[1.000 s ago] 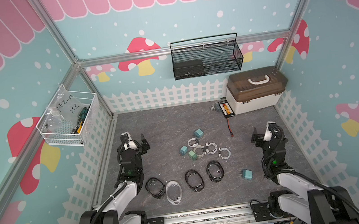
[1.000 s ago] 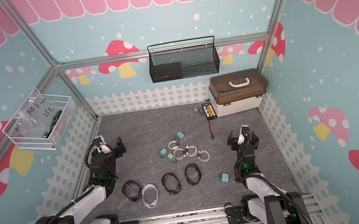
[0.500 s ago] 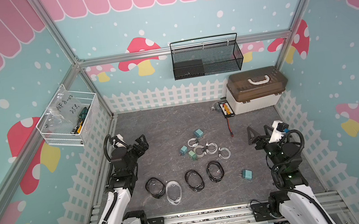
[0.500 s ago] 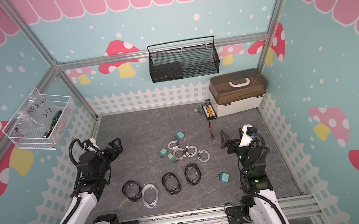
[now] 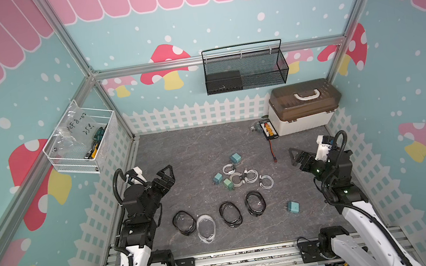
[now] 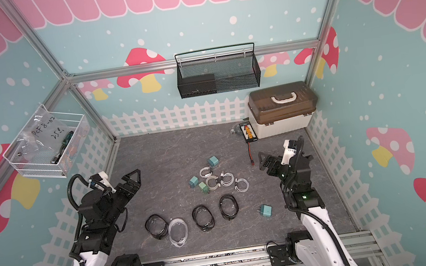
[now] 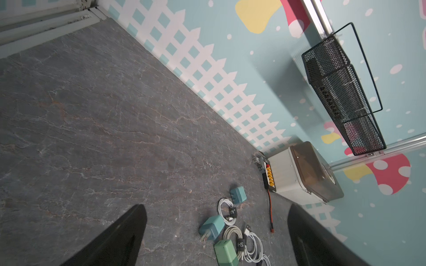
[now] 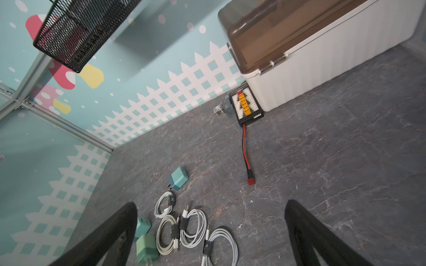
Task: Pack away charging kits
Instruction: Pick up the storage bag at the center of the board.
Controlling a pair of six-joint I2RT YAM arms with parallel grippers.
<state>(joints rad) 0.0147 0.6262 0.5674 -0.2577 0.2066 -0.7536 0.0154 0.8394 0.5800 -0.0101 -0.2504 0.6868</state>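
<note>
Several teal and green cube chargers (image 5: 217,178) and coiled white cables (image 5: 251,175) lie clustered at the floor's middle, and one teal charger (image 5: 293,207) lies apart nearer the right arm. In front of them is a row of oval pouches: three black-rimmed (image 5: 230,214) and one clear (image 5: 206,228). My left gripper (image 5: 166,176) hangs open above the floor, left of the cluster. My right gripper (image 5: 294,156) hangs open to its right. Both wrist views look between empty fingers (image 7: 129,230) (image 8: 306,230) at the chargers (image 7: 212,226) and cables (image 8: 192,228).
A beige box with a brown lid (image 5: 303,107) stands at the back right. A black board with orange connectors (image 5: 269,130) and a red wire (image 5: 272,150) lie beside it. A black mesh basket (image 5: 245,70) hangs on the back wall and a white wire basket (image 5: 82,145) on the left wall.
Both arms have risen from a low folded pose, and their grippers now point inward over the floor. Chargers, cables and pouches have not moved.
</note>
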